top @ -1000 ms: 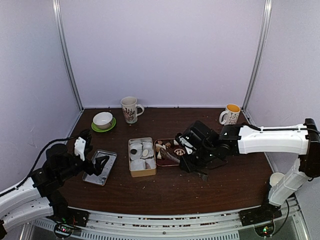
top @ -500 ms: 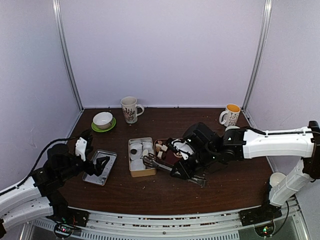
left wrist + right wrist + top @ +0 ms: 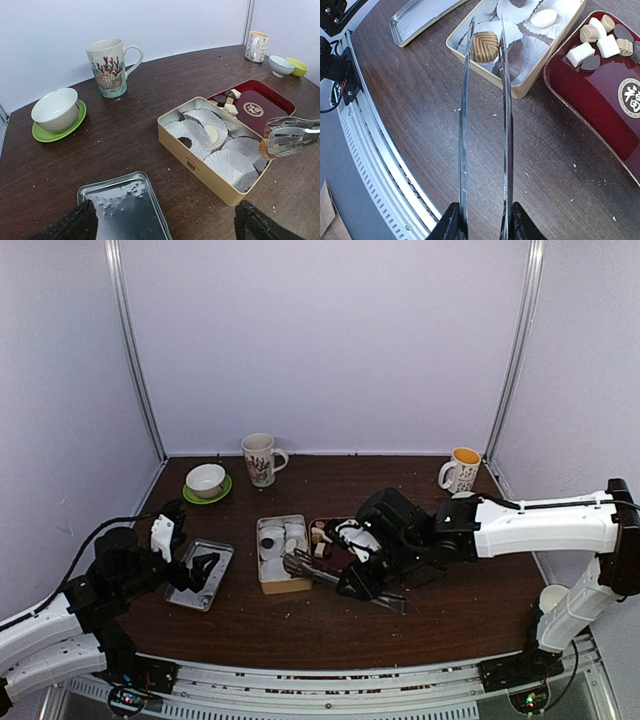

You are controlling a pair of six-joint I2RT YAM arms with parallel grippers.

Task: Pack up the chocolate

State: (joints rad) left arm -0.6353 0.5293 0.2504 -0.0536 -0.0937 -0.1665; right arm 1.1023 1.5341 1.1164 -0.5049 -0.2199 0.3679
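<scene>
My right gripper (image 3: 484, 222) is shut on long metal tongs (image 3: 465, 125). The tongs' tips pinch a tan ridged chocolate (image 3: 484, 46) just above a paper cup at the near end of the gold tin (image 3: 530, 87). One white round chocolate (image 3: 543, 18) lies in another cup. Several white, tan and dark chocolates (image 3: 602, 42) sit on the red tray (image 3: 600, 110). From above, the right gripper (image 3: 372, 580) is right of the tin (image 3: 285, 587). My left gripper (image 3: 162, 227) is open and empty, above the silver lid (image 3: 120, 205).
A shell-pattern mug (image 3: 107, 67) and a white bowl on a green saucer (image 3: 56, 107) stand at the back left. A mug with an orange inside (image 3: 462, 470) stands at the back right. Two small bowls (image 3: 282, 65) sit by it.
My right arm has carried the tongs and the tan chocolate left from the red tray to over the gold tin. The left arm has not moved.
</scene>
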